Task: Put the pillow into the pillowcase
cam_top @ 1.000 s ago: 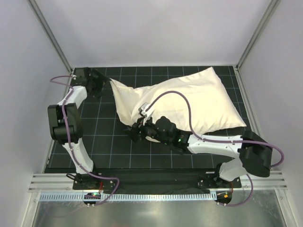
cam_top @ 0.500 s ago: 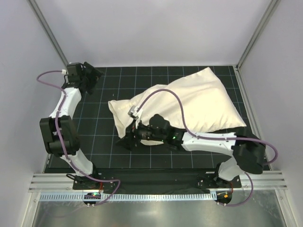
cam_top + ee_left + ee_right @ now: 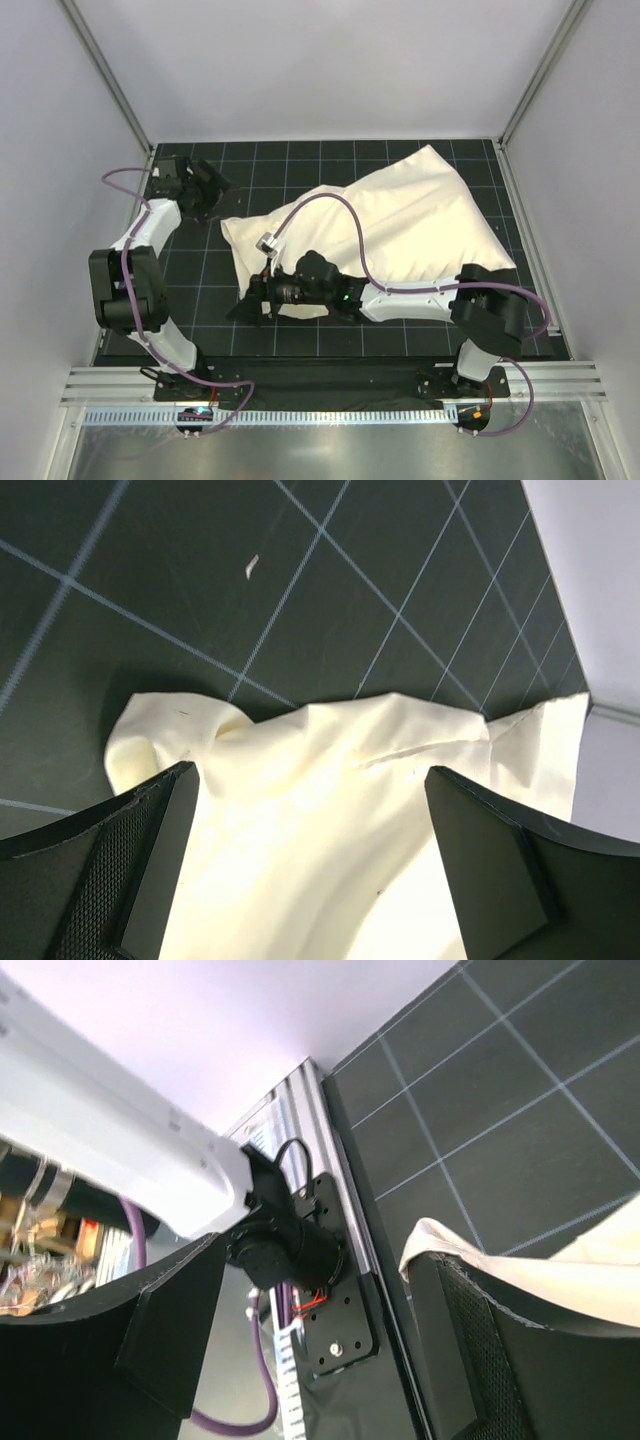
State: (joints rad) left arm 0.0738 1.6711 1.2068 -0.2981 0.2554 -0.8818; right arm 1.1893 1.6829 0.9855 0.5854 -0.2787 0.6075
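Note:
The pillowcase [image 3: 420, 215], a cream wrinkled cloth, lies across the black mat, full and bulging at the right and limp at the left. The pillow is hidden; no logo or tag shows. My left gripper [image 3: 207, 190] hovers open at the cloth's back-left corner. In the left wrist view the cloth [image 3: 330, 780] spreads under and between the wide-apart fingers [image 3: 150, 850], which grip nothing. My right gripper [image 3: 245, 300] hovers high at the cloth's near-left edge, pointing left and open. In the right wrist view a fold of cloth [image 3: 600, 1260] rests behind the right finger [image 3: 480, 1360], with nothing between the two.
The gridded mat [image 3: 200, 320] is enclosed by white walls at the back and both sides. An aluminium rail [image 3: 320, 385] runs along the near edge. The left arm's base [image 3: 290, 1250] fills the gap ahead of the right gripper. A small white speck [image 3: 251, 567] lies on the mat.
The right gripper has slid left toward the near edge and opened wider. The cloth's left corner has dropped nearer. The left gripper swung to the back corner and returned over that corner.

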